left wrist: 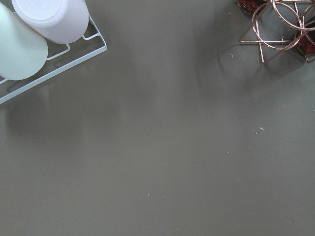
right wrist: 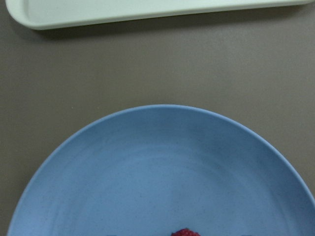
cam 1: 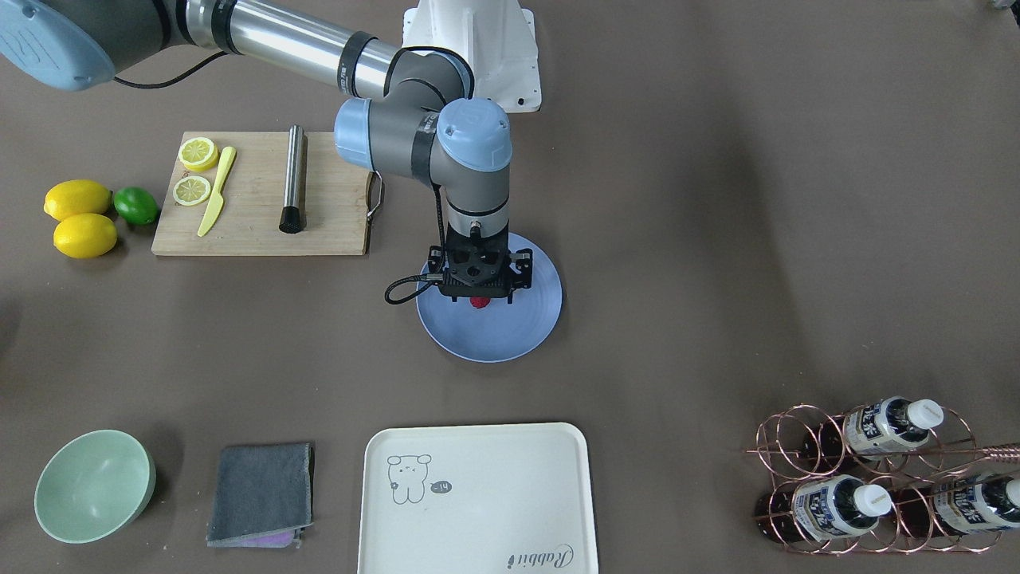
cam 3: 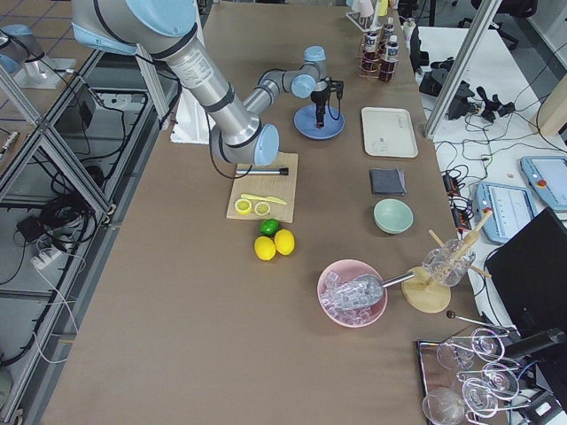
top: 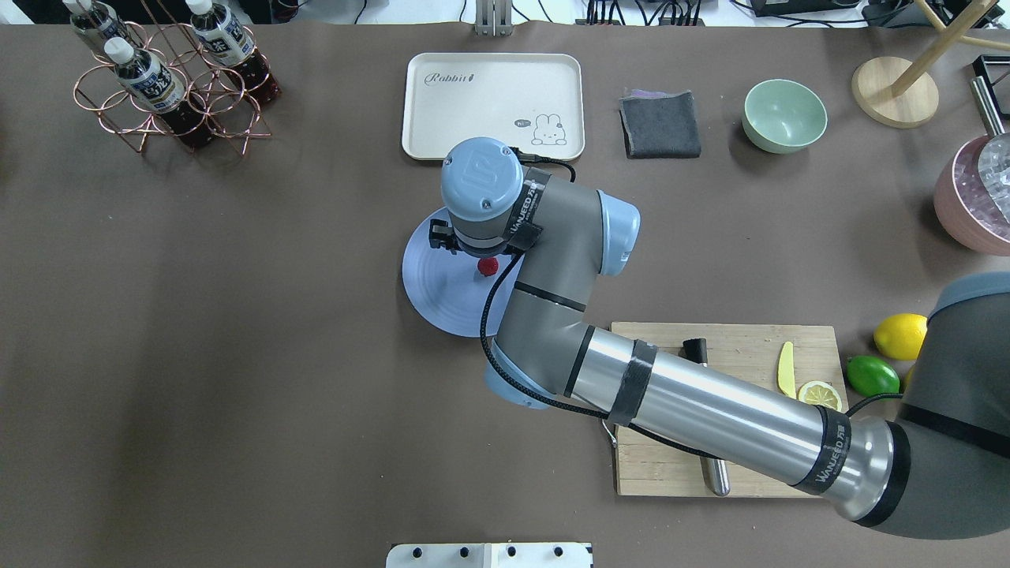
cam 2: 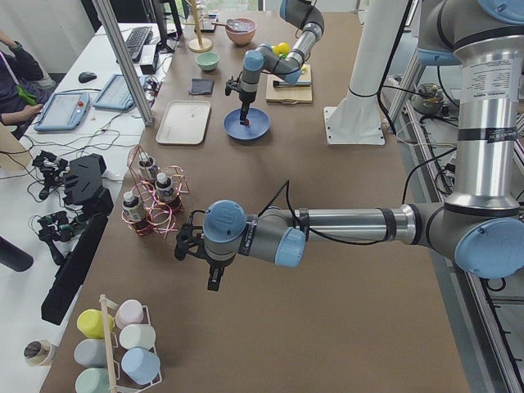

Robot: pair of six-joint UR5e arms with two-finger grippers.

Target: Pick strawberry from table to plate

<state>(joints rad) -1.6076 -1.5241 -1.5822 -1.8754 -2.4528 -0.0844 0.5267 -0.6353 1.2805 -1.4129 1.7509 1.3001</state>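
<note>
The strawberry (cam 1: 479, 303) is a small dark-red berry showing just under my right gripper (cam 1: 477, 292), over the middle of the periwinkle-blue plate (cam 1: 510, 335). In the right wrist view only the top of the strawberry (right wrist: 184, 232) peeks in at the bottom edge, above the plate (right wrist: 162, 172). The right gripper's fingers are open, not shut on the berry, and it rests on the plate. My left gripper (cam 2: 214, 282) hangs over bare table (left wrist: 162, 147) far from the plate; I cannot tell its state.
A cream tray (cam 1: 478, 498) lies just beyond the plate, with a grey cloth (cam 1: 261, 494) and a mint bowl (cam 1: 94, 485) beside it. A cutting board (cam 1: 263, 195) holds lemon slices, a knife and a metal rod; two lemons (cam 1: 80, 217) and a lime sit nearby. A copper bottle rack (cam 1: 876, 478) stands on the left arm's side.
</note>
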